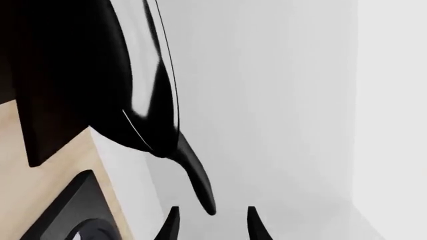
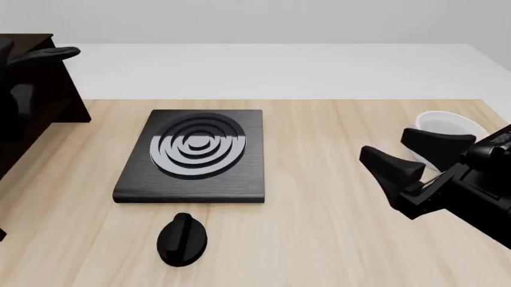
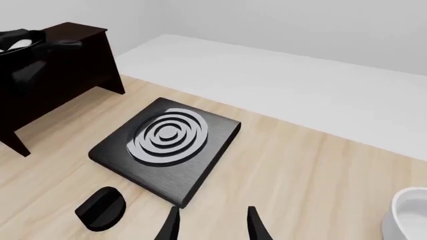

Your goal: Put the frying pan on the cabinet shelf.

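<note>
The frying pan [image 1: 143, 85] shows edge-on and black in the left wrist view, its long handle [image 1: 197, 175] pointing back at my left gripper [image 1: 212, 216]. That gripper is open, and the handle's end lies just ahead of the gap between the fingertips [image 1: 170, 220], held by neither. In the right wrist view the pan [image 3: 19, 44] lies on top of the dark cabinet [image 3: 60, 75], pale inside showing. In the front view only its handle [image 2: 49, 54] sticks out over the cabinet [image 2: 36, 101]. My right gripper [image 2: 385, 144] is open and empty, above the table's right side.
A square black stove plate [image 2: 195, 155] with grey rings lies mid-table, also in the right wrist view [image 3: 167, 150]. A black knob [image 2: 182, 239] lies in front of it. A white bowl [image 2: 447, 122] stands at the right edge, behind my right gripper.
</note>
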